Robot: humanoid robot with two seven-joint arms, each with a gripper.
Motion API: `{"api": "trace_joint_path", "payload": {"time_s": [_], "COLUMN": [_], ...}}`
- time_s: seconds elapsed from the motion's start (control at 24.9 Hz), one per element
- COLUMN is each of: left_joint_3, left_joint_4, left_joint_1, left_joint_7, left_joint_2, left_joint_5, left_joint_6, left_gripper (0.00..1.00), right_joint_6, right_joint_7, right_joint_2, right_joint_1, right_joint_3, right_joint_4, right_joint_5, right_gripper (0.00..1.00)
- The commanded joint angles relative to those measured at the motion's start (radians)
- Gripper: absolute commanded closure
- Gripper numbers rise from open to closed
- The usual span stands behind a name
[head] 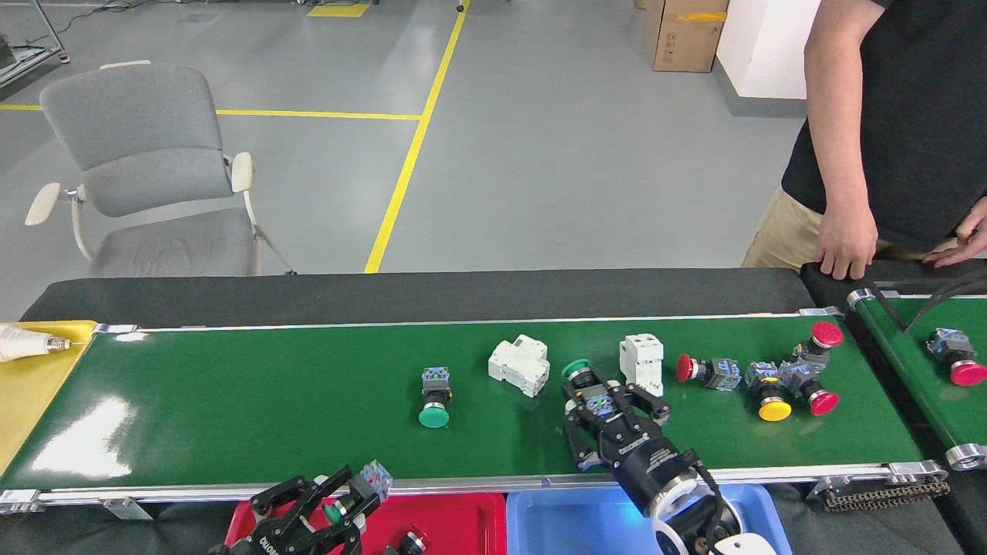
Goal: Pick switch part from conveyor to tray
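While the left gripper (347,501) hangs over the red tray (455,520) at the bottom edge, its fingers are closed on a green-capped switch part (356,493): green mushroom cap, black collar, grey-blue contact block with a small red mark. That part sits off the conveyor (231,401), above the near rail and the tray. Most of the left arm is cut off by the frame, so only the finger linkage shows.

The right gripper (609,405) is lifted above the belt, fingers wrapped close around a second green switch part (580,371); the cap pokes out past the fingertips and the blue block sits between the fingers. The contact itself is hidden behind the black linkage.

A third green switch (434,397) stands free mid-belt, cap toward the near rail. Two white breakers (518,364) (641,362) lie just beside the right gripper. Further right is a cluster of red and yellow buttons (779,378), touching each other. The blue tray (570,520) is partly covered by the right wrist. Another dark item in the red tray is cut off, so its type is unclear. A person's hand (844,247) rests on the far table edge.
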Motion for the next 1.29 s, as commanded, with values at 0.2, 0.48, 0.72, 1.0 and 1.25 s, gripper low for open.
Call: {"api": "trace_joint_path", "payload": {"time_s": [0.2,0.48,0.72,1.0,1.25], "left_joint_3": [0.255,0.264,0.229,0.151,0.151], "left_joint_4": [-0.028,-0.032,-0.036,-0.024,0.087], "left_joint_1": [0.015,0.056,0.05,-0.099,-0.2], "left_joint_7": [0.016,0.016,0.007,-0.068,-0.106], "left_joint_2": [-0.11,-0.088,-0.087,-0.097,-0.1], "left_joint_5": [-0.003,-0.003,-0.004,-0.083,-0.096], "left_joint_6": [0.235,0.256,0.216,0.176,0.18], "left_gripper": [0.0,0.0,0.0,0.0,0.0], "right_joint_6": [-0.076,-0.003,0.344,0.467,0.516], "right_joint_7": [-0.005,-0.004,-0.169,-0.12,-0.024], "right_joint_2": [0.057,0.064,0.065,0.057,0.059], "right_joint_1": [-0.006,0.026,0.322,0.316,0.102], "right_joint_3": [0.187,0.092,-0.258,-0.303,-0.217], "right_joint_4": [0.033,-0.034,-0.163,-0.158,-0.037], "right_joint_5": [0.061,0.027,0.003,0.004,0.021], "right_gripper": [0.0,0.0,0.01,0.01,0.01]}}
